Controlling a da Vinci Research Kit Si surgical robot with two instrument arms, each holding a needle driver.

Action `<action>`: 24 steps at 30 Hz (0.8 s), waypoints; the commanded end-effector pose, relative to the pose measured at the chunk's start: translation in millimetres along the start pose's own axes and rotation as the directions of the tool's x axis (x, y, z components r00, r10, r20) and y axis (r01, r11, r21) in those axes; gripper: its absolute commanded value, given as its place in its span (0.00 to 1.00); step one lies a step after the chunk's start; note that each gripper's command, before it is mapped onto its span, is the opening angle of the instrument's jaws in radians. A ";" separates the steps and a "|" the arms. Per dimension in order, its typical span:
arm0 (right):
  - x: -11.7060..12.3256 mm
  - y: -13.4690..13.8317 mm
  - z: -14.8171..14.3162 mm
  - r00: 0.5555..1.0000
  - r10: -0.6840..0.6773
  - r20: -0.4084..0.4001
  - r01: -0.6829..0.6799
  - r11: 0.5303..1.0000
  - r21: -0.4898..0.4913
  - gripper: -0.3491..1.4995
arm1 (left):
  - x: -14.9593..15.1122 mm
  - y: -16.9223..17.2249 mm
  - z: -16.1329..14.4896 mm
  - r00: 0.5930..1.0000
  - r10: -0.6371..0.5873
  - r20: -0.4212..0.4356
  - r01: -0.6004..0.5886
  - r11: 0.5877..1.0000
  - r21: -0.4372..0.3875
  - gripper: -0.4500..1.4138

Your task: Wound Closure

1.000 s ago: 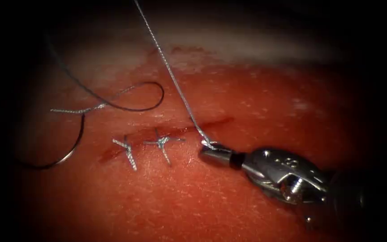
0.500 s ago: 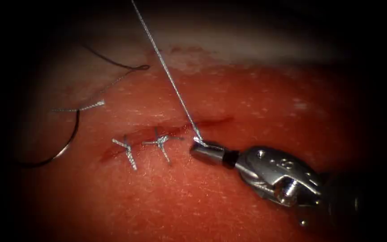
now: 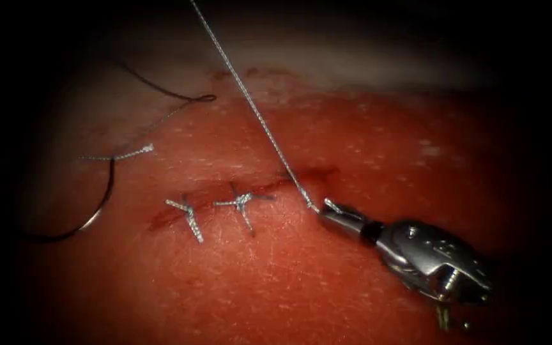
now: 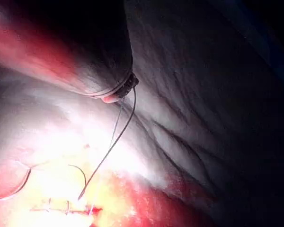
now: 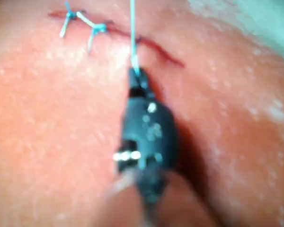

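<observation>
The right claw [image 3: 327, 209], closed on the thread [image 3: 250, 105] beside the cut [image 3: 301, 176], keeps it taut; the needle [image 3: 94, 214] lies free, left of the cut.

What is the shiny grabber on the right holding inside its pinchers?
The right tool has its jaws shut on a short end of thread beside the cut in the tissue. How far the thread runs between the jaws is covered.

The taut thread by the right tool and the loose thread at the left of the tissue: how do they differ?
The taut thread runs straight from the cut upward out of frame; the loose thread curves slack across the tissue. The taut thread's short end is held in the right tool, jaws shut; the loose thread joins the needle, lying free left of the cut. Both look braided.
</observation>
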 end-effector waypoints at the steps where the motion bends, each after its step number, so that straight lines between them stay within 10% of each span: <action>1: -1.0 -0.9 1.2 1.000 0.000 0.008 0.000 1.000 0.010 0.00 | 0.1 0.2 0.7 1.000 0.000 -0.001 0.000 1.000 0.001 0.05; 9: -2.1 -1.1 0.9 0.999 -0.015 0.049 0.015 1.000 0.010 0.00 | -0.5 0.1 0.4 1.000 0.010 0.015 -0.010 1.000 0.011 0.05; 13: 0.2 -1.7 0.5 0.995 -0.064 -0.080 0.068 0.996 0.054 0.00 | 1.3 2.2 -0.5 0.999 -0.020 -0.041 0.019 0.999 -0.029 0.05; 14: 0.7 -1.9 0.3 0.995 -0.058 -0.086 0.064 0.996 0.064 0.17 | 1.8 2.6 -0.9 0.998 -0.034 -0.049 0.032 0.999 -0.044 0.05; 15: 2.6 -2.5 -0.8 0.993 -0.058 -0.105 0.069 0.992 0.105 0.58 | 3.8 4.0 -2.2 0.992 -0.086 -0.097 0.078 0.993 -0.089 0.05; 18: 4.9 -3.1 -2.6 0.993 -0.057 -0.101 0.069 0.990 0.121 0.88 | 6.1 5.1 -4.2 0.966 -0.205 -0.156 0.181 0.971 -0.154 0.05; 24: 6.9 -3.4 -5.2 0.996 -0.066 -0.064 0.079 0.967 0.242 0.90 | 9.0 7.0 -8.9 0.882 -0.426 -0.203 0.352 0.880 -0.318 0.05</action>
